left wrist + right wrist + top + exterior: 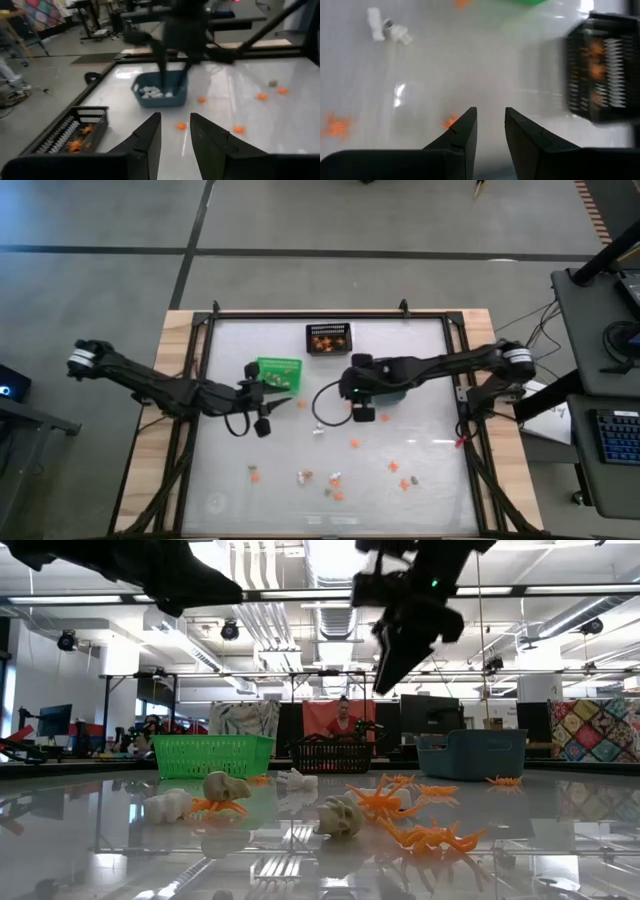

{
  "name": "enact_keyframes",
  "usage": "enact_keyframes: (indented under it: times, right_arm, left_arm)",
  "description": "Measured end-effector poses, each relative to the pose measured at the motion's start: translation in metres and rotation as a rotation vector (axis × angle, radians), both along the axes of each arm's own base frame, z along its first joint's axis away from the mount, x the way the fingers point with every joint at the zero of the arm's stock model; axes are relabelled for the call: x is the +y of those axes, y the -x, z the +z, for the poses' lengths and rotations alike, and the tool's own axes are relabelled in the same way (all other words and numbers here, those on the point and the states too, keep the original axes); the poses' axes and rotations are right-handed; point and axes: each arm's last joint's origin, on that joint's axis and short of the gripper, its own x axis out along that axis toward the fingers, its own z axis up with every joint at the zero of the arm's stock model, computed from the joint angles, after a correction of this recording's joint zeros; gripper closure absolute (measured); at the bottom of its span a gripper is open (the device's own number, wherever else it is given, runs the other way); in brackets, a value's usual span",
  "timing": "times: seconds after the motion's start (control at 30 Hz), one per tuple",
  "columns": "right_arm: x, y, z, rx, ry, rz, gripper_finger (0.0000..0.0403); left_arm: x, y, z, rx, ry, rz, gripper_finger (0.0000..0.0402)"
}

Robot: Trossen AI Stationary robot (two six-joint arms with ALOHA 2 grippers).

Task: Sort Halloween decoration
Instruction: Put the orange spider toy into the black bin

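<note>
The Halloween decoration is a scatter of tiny orange, white and tan trinkets lying on the near half of the table; in the low view they show as orange spiders and skulls. My left gripper hangs open above the table just near of the green bin, with nothing between its fingers. My right gripper is also open and bare, slanting down above the table beside the blue-grey bin. A white trinket and an orange one lie below it.
A black mesh bin holding orange trinkets stands at the far middle. The blue-grey bin holds white pieces. A raised frame runs around the glossy tabletop. People and desks show in the room beyond the far edge.
</note>
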Motion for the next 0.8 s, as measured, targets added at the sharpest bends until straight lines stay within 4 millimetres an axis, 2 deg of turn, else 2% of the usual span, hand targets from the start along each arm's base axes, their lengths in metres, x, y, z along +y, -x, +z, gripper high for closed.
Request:
enact_keyframes:
  times: [0.17,0.33,0.47,0.8]
  right_arm:
    - [0.002,-0.020,-0.026,0.112,-0.017,0.102,0.0312]
    - [0.002,-0.029,-0.043,0.233,-0.006,0.141,0.0312]
    - [0.003,-0.031,-0.050,0.274,-0.031,0.184,0.0312]
    - [0.004,-0.029,-0.052,0.297,-0.061,0.230,0.0312]
  left_arm:
    - [0.003,0.011,-0.004,-0.032,0.019,0.016,0.0315]
    - [0.006,0.019,-0.014,-0.086,0.070,0.022,0.0315]
    - [0.006,0.022,-0.019,-0.108,0.085,0.021,0.0316]
    - [0.006,0.023,-0.019,-0.108,0.075,0.019,0.0316]
